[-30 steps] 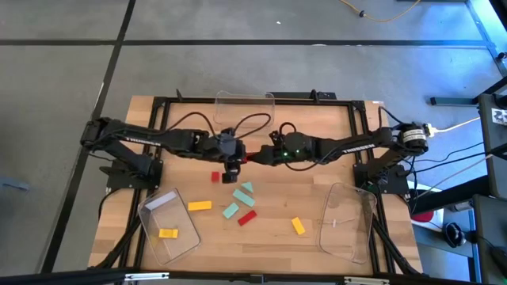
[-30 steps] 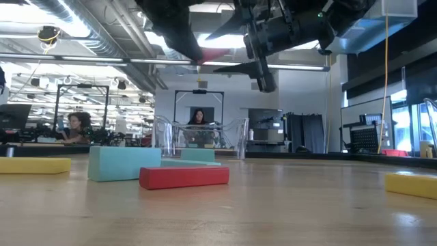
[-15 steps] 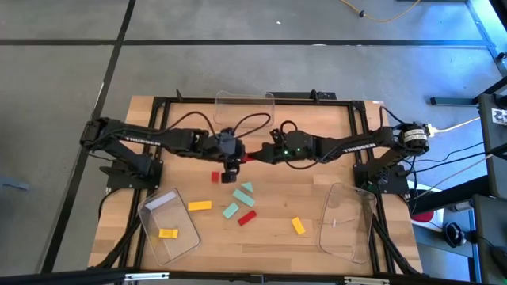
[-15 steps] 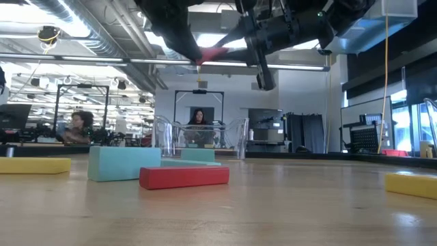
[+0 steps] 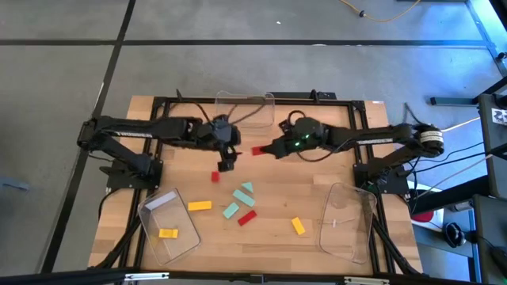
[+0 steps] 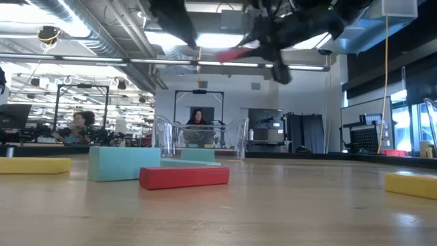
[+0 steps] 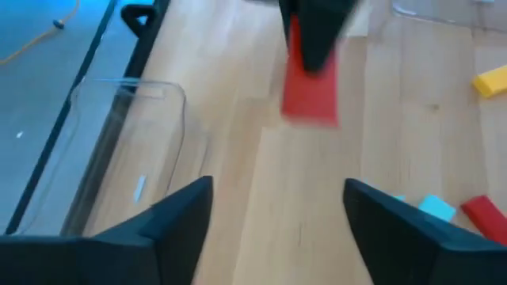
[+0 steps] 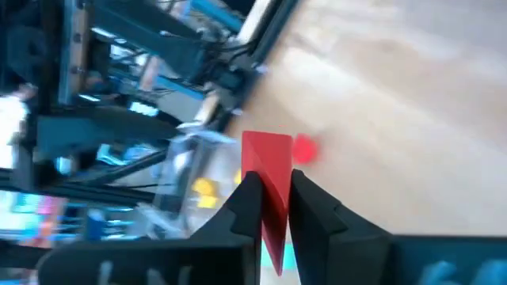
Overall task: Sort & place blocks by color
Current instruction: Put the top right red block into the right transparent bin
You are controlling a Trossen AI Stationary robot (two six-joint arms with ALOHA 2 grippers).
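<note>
Two arms are hanging mid-table right now, and you're partway through a red-block transfer. Your right gripper [image 5: 263,150] is pinching a red block [image 5: 258,150] between its fingers, just above centre of the high view; the right wrist view confirms the jaws are clamping narrow on that block [image 8: 266,186]. Your left gripper [image 5: 226,165] is sitting just left of it with its fingers spread wide and carrying nothing, as the left wrist view shows.

Step in hand, as I'm judging it: you're carrying the red block to a bin. Next move is calling for a swing toward whichever clear bin you're assigning to red, then opening over it. The bin at top centre [image 5: 245,98] is nearest; the bin at lower right [image 5: 348,226] is looking empty; the bin at lower left [image 5: 150,207] is already holding a yellow block [image 5: 167,233].

Blocks remaining on the table: a small red one [image 5: 215,176], a yellow bar [image 5: 200,205], three mint ones [image 5: 242,192], a red bar [image 5: 247,217] and another yellow [image 5: 298,226], all in the lower middle.

Room: the wood right of centre is lying open. Watch the left arm beside you and the black frame rail [image 5: 360,134] at the right edge.
</note>
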